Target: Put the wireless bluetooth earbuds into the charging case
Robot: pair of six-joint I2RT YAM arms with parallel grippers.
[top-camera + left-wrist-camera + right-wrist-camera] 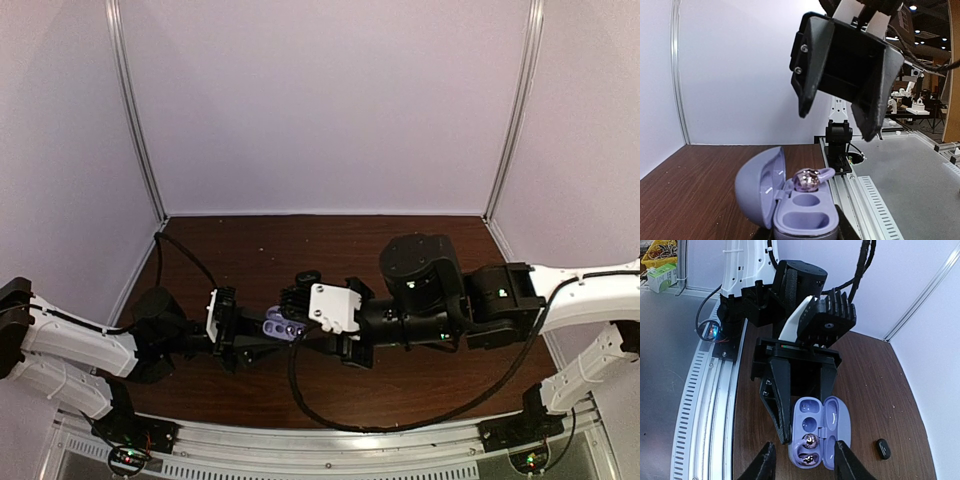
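The charging case (800,212) is open, its lid (756,185) swung to the back. My left gripper (262,332) is shut on its base, with one black finger (779,400) along the case's side. One glossy pale-purple earbud (807,180) sits in the wells at the case's far end, standing a little proud. From above, the earbud (809,441) fills the half nearest my right gripper (805,462). The other two wells (810,410) are empty. My right gripper (837,122) hangs open above the case, holding nothing. No other earbud is visible.
A small black oval object (883,448) lies on the brown table (250,250) just beyond the lid. The slotted metal rail (705,405) runs along the table's near edge. White walls (320,100) enclose the back and sides.
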